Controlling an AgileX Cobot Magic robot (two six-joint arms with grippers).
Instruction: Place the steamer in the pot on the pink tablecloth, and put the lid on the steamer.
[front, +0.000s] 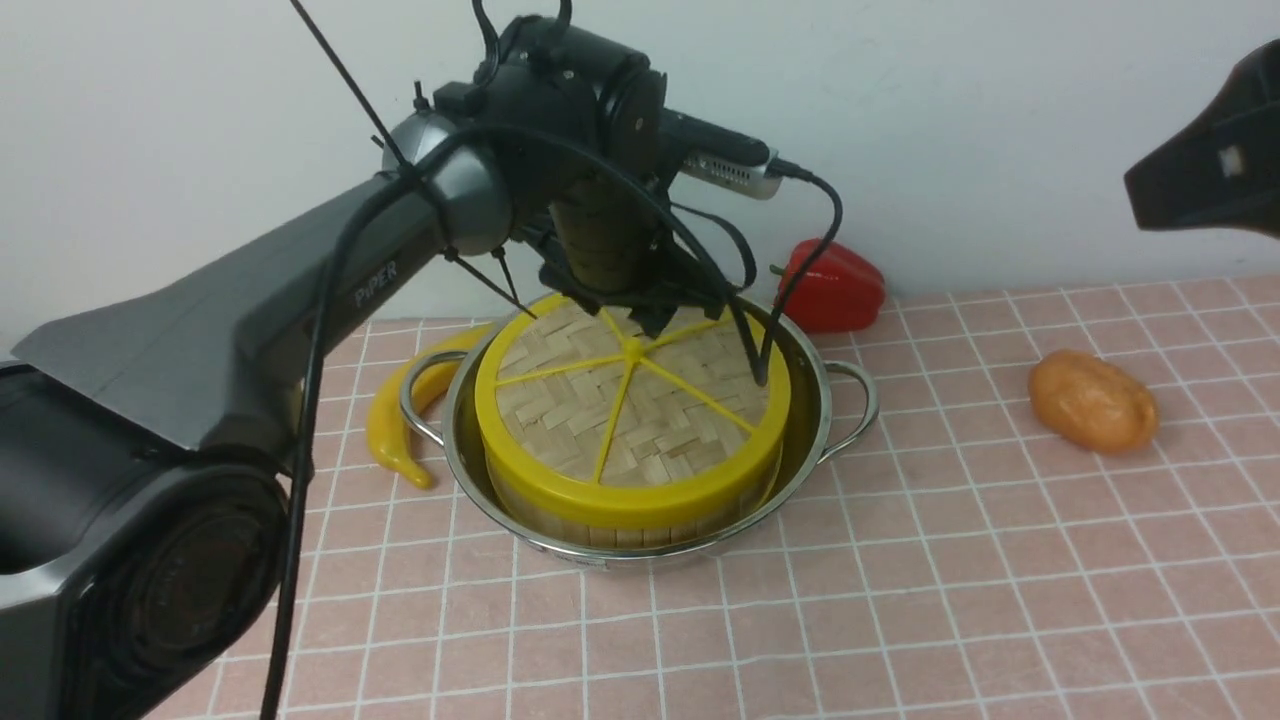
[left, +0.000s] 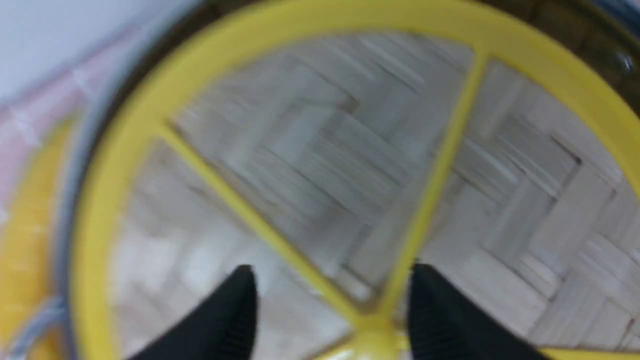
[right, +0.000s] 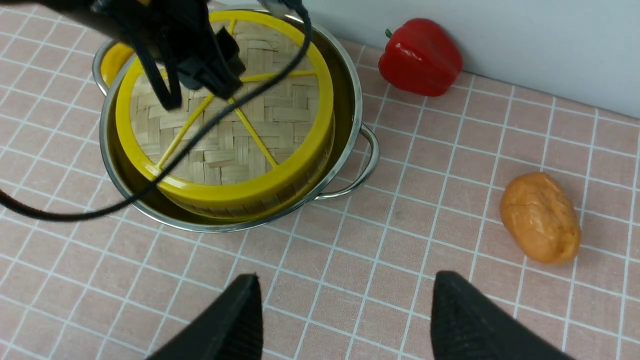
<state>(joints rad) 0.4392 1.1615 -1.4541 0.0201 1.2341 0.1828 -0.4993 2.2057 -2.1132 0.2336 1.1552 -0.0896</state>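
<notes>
Down inside the pot (front: 822, 400) on the pink cloth (front: 900, 600), the steamer (front: 600, 527), with the lid (front: 630, 410) flat on top. Close over the lid's hub, the left hand (left: 332, 272), fingers (left: 225, 320) spread either side of it, pinching nothing. Well off to the right and raised, the right hand (right: 345, 285), spread wide, empty. Banana (front: 395, 430) beside the pot's left handle; pepper (front: 835, 285) behind; potato (front: 1092, 400) apart on the right.
</notes>
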